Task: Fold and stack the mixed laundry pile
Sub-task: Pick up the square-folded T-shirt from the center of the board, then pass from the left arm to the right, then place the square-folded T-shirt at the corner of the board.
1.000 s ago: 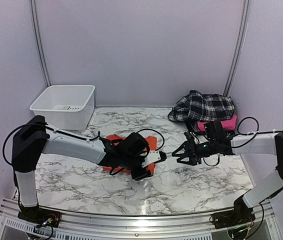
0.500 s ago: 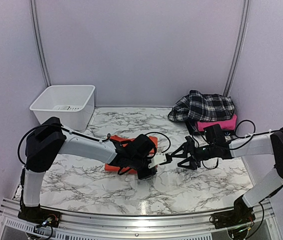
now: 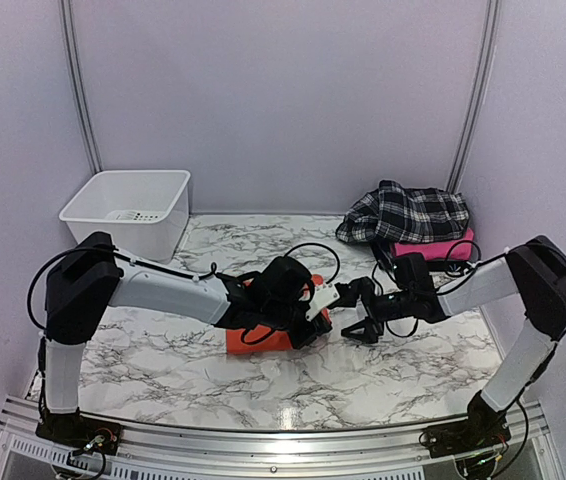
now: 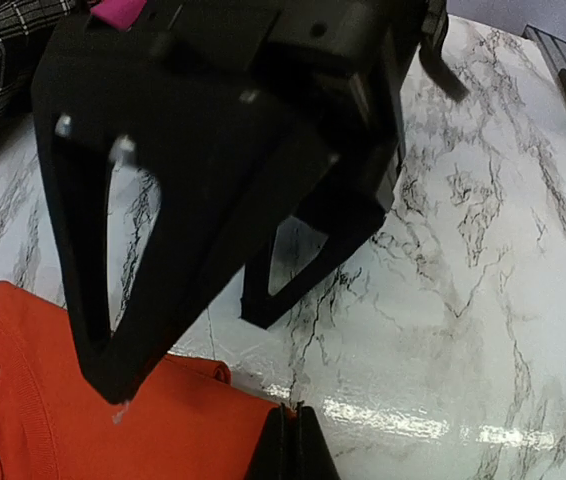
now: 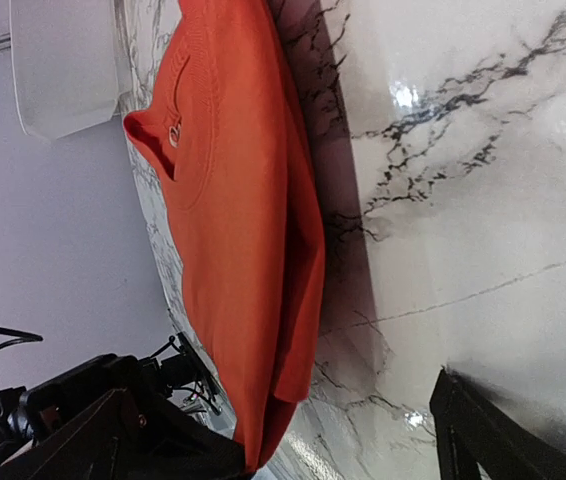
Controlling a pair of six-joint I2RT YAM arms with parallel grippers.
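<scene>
Here, the top and right wrist views show the bin (image 3: 128, 205) in the table's (image 3: 413, 370) back left corner. The top view also shows the plaid shirt (image 3: 405, 213) on the pink cloth (image 3: 433, 249) in the back right corner. The left wrist view shows the left gripper (image 4: 288, 445) closed tight at the orange shirt's (image 4: 53, 430) edge, mid-table. I cannot tell if cloth is pinched. The right gripper (image 3: 356, 318) gapes wide just beside it. Two arms, two shirts, one pink cloth, one bin.

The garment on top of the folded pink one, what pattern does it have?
Black-and-white plaid; the shirt shows best in the top external view.
</scene>
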